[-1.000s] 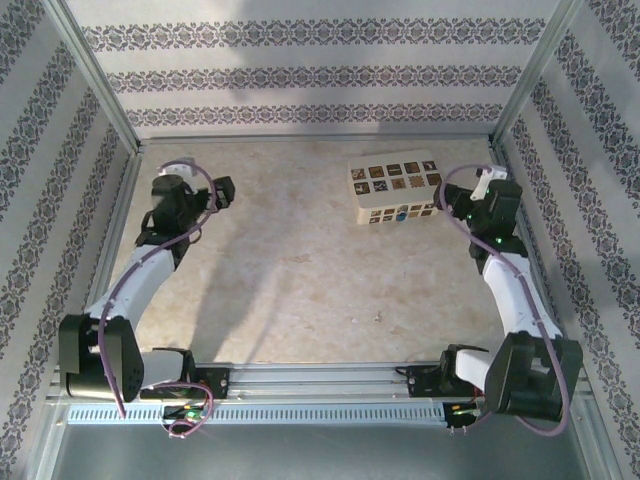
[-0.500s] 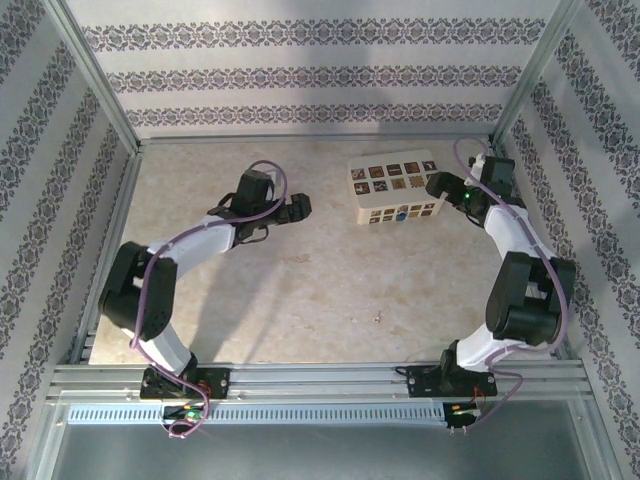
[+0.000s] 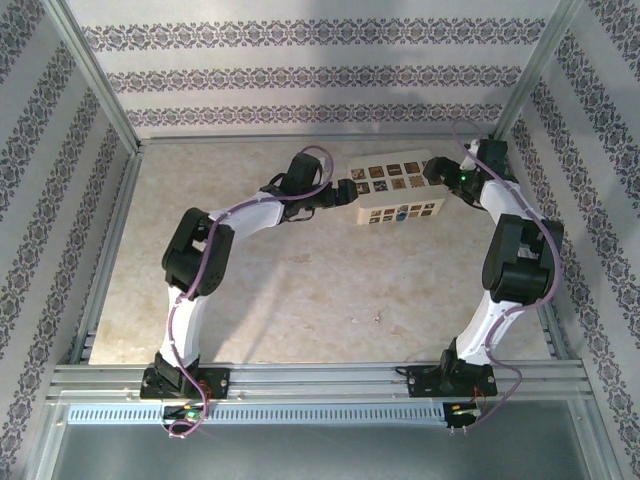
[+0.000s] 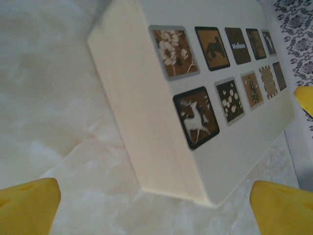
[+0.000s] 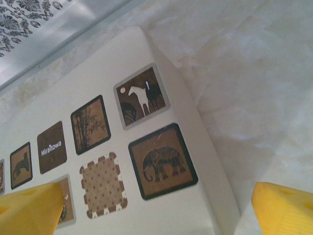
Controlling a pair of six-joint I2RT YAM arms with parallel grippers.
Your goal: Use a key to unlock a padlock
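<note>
A cream box [image 3: 395, 190] with dark patterned squares lies at the back right of the table. A tiny blue speck [image 3: 399, 212] on the middle of its near side looks like the padlock, too small to be sure. The key is not made out. My left gripper [image 3: 344, 193] is open at the box's left end; its yellow fingertips [image 4: 27, 205] stand wide apart, framing the box's corner [image 4: 161, 147]. My right gripper [image 3: 437, 172] is open at the box's right end, above the box's lid [image 5: 122, 161], and holds nothing.
Patterned walls with metal posts [image 3: 515, 90] close in the table on three sides. The right arm's elbow [image 3: 520, 260] stands near the right wall. A small dark speck [image 3: 378, 318] lies on the marbled tabletop [image 3: 300, 290] towards the front.
Both arms have swung in from the sides to the box. The left gripper moved right to its left end, the right gripper moved back to its right end.
</note>
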